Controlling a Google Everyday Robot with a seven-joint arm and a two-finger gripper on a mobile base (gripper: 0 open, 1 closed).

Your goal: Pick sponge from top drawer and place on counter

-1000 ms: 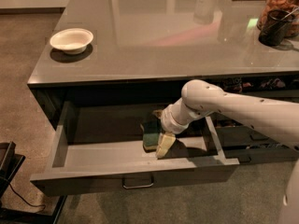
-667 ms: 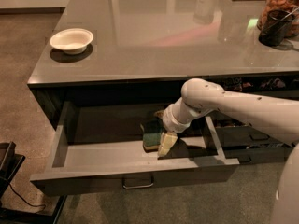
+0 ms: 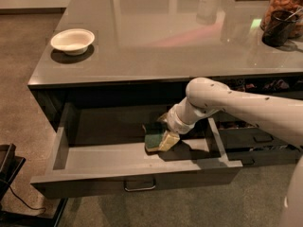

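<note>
The top drawer [image 3: 94,167] stands pulled out below the counter [image 3: 165,37]. The sponge [image 3: 152,138], dark green over yellow, lies in the middle of the drawer, slightly tilted. My white arm reaches in from the right. My gripper [image 3: 160,137] is down in the drawer and closing on the sponge. One pale finger [image 3: 169,140] is at its right side, and the other finger is mostly hidden behind it. The sponge sits at or just above the drawer floor.
A white bowl [image 3: 72,40] sits on the counter's left front corner. A dark cup [image 3: 278,28] and a jar stand at the back right. Narrower drawers [image 3: 255,138] are on the right behind my arm. A dark object [image 3: 7,169] stands on the floor at the left.
My gripper has stayed at the sponge in the drawer. The sponge has tipped slightly between the fingers.
</note>
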